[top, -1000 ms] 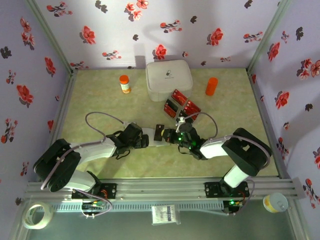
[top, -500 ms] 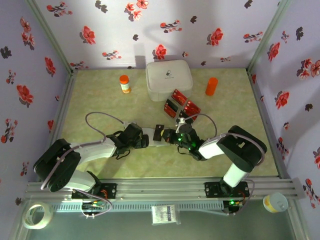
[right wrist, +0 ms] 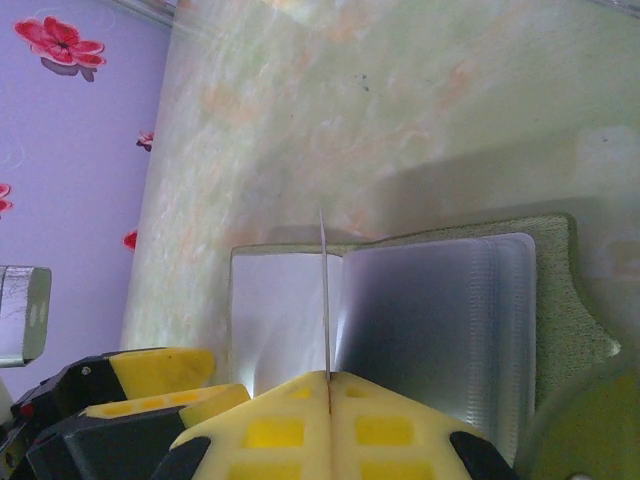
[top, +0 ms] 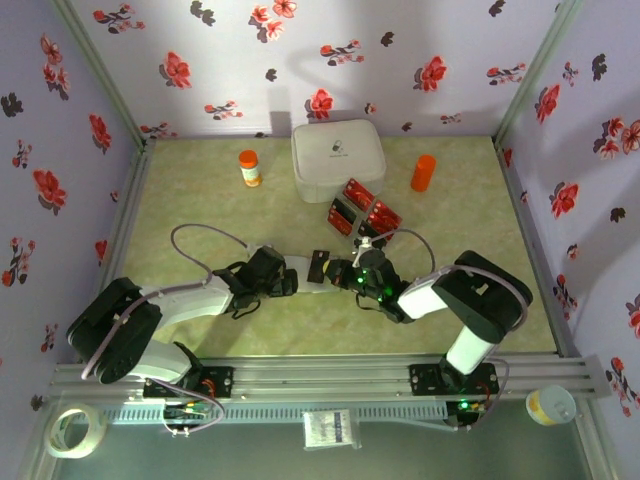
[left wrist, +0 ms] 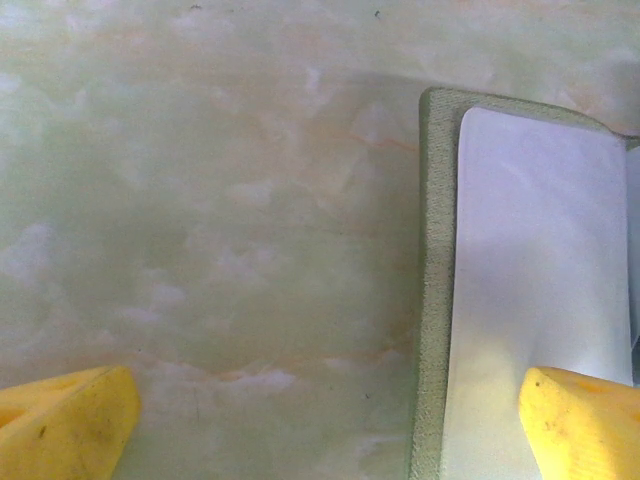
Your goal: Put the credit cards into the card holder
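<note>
Lilac wallpaper with red and dark flowers on three sides, pale green marbled tabletop (top: 200,205) underneath. At the back, against the far wall: a white rounded box (top: 338,160), taken as the landmark for all else. Just left of the white box, a pill bottle (top: 249,167) with an orange cap and a white label. Right of the box and a little apart, a plain orange cylinder (top: 424,172). Just in front of the box's right corner, the credit cards (top: 362,210), red ones and dark ones, set out in rows in a grey rack. Farther in front of the box, well apart from it, the card holder (right wrist: 440,320): lying open, olive-green outside, pale grey leaves spread flat. In front of the box and slightly to its right, the right gripper (right wrist: 328,400), reaching over the holder with yellow pads pinched tight on one card (right wrist: 326,290). Seen edge-on from the wrist as a thin upright line over the fold between the two pale leaves; cannot tell whether its far edge touches the holder. In front of the box and slightly to its left, the left gripper (left wrist: 325,425), spread wide. One yellow fingertip (left wrist: 585,430) over the holder's pale inside, the other over bare tabletop beside the olive edge; pressing or hovering, cannot tell.
</note>
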Robot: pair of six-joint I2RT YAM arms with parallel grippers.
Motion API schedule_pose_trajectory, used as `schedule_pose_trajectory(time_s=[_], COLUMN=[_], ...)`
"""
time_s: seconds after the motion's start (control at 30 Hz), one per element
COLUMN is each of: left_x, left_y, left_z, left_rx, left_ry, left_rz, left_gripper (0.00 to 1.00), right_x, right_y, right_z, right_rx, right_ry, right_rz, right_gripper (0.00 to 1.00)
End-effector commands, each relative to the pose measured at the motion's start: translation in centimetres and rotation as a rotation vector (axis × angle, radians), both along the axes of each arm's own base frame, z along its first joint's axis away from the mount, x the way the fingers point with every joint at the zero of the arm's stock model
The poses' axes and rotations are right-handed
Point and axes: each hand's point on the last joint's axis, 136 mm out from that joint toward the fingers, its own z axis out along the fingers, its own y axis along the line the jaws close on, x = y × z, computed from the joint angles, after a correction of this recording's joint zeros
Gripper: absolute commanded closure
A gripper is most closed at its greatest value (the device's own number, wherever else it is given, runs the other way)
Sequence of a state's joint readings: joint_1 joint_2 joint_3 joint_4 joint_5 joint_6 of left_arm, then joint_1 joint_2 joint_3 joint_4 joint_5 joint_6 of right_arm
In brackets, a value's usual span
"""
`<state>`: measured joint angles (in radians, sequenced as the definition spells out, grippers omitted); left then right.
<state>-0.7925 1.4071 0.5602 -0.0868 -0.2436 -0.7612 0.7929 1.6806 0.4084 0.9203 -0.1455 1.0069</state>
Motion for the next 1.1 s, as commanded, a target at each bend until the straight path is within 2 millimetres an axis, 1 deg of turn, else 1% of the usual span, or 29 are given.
schedule_pose_trajectory(time_s=[0.0, 0.27, 0.47, 0.73, 1.07], left_x=[-2.3, -2.2, -2.2, -2.1, -2.2], left_y=[3.6, 3.6, 3.6, 3.5, 3.6], left_z=[-2.7, -2.6, -2.6, -2.6, -2.8], left_rx=[0.141, 0.143, 0.142, 0.144, 0.151], left_ry=[0.097, 0.096, 0.095, 0.093, 0.099], left_rz=[0.05, 0.047, 0.047, 0.046, 0.044], left_gripper=[0.0, 0.0, 0.0, 0.0, 0.0], right_x=[-0.4, -0.8, -1.0, -1.2, -1.6], right_y=[0.6, 1.3, 1.4, 0.7, 0.3], right_z=[-0.1, -0.5, -0.9, -1.5, -2.4], right_rx=[0.028, 0.063, 0.067, 0.039, -0.004], right_ry=[0.014, 0.043, 0.063, 0.092, 0.148], right_rz=[0.023, 0.049, 0.06, 0.056, 0.109], right_gripper=[1.0, 1.0, 1.0, 1.0, 1.0])
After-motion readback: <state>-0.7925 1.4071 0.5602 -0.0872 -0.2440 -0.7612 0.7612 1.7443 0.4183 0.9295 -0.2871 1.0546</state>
